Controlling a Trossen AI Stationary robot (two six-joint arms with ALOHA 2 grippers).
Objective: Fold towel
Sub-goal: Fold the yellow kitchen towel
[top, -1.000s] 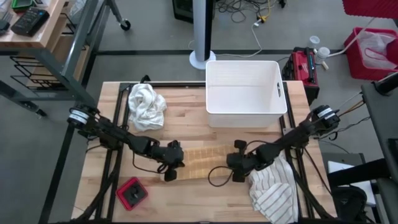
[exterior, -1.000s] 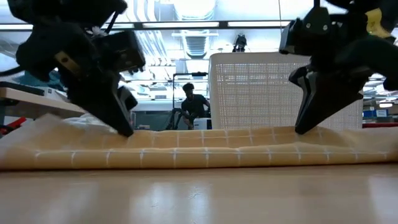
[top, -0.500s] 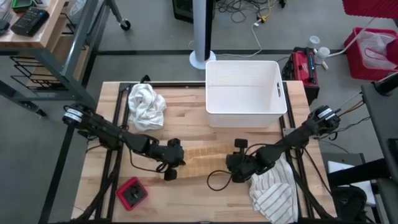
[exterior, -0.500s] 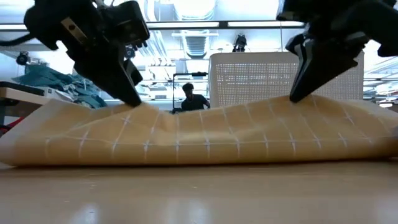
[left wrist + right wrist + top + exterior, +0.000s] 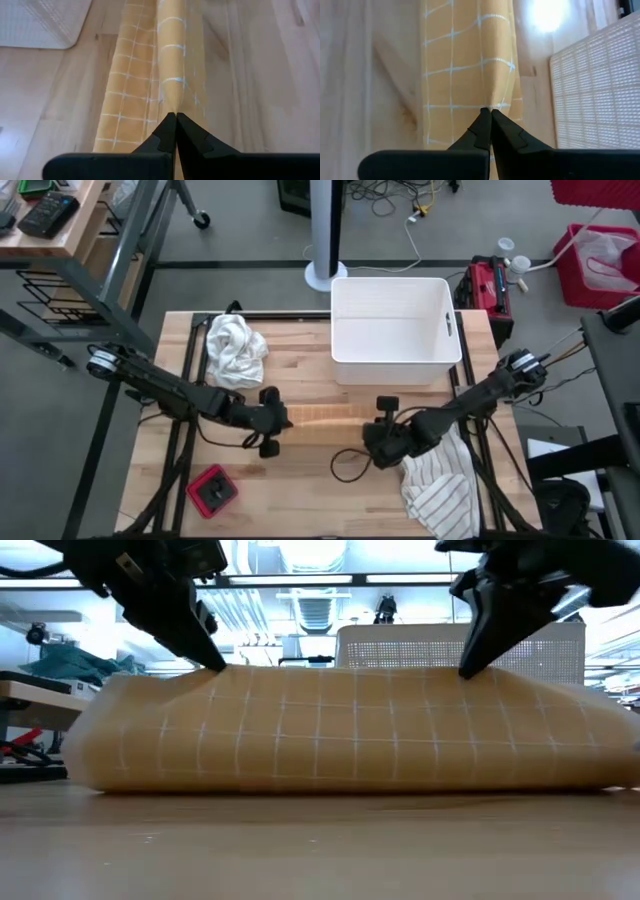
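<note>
The towel (image 5: 350, 730) is yellow with a white grid. It stands up from the table as a wide sheet, drawn between my two grippers, and its lower edge (image 5: 350, 785) rests on the wood. In the high view the towel (image 5: 330, 418) shows as a narrow strip. My left gripper (image 5: 215, 665) is shut on its top edge at the left, and my right gripper (image 5: 465, 670) is shut on the top edge at the right. My left gripper pinches the towel's raised top edge (image 5: 172, 107) near its left end between the two fingertips, slanting down from above. Cloth falls away on both sides of the pinch; one layer or several, I cannot tell. The top edge runs taut toward the other gripper. My right gripper pinches the top edge (image 5: 490, 102) near the towel's right end between its two fingertips, slanting down from above. The cloth hangs below the fingers with its lower part on the table. How many layers are held cannot be told.
A white basket (image 5: 395, 330) stands at the far side, just behind the towel. A crumpled white cloth (image 5: 235, 350) lies at the far left, a striped cloth (image 5: 440, 485) at the near right, and a red and black object (image 5: 212, 490) at the near left.
Both grippers have risen, staying shut, and have drawn the towel's top edge up with them. The towel, low and rumpled on the table before, now stands tall and smooth between them, while its lower edge has stayed on the wood.
</note>
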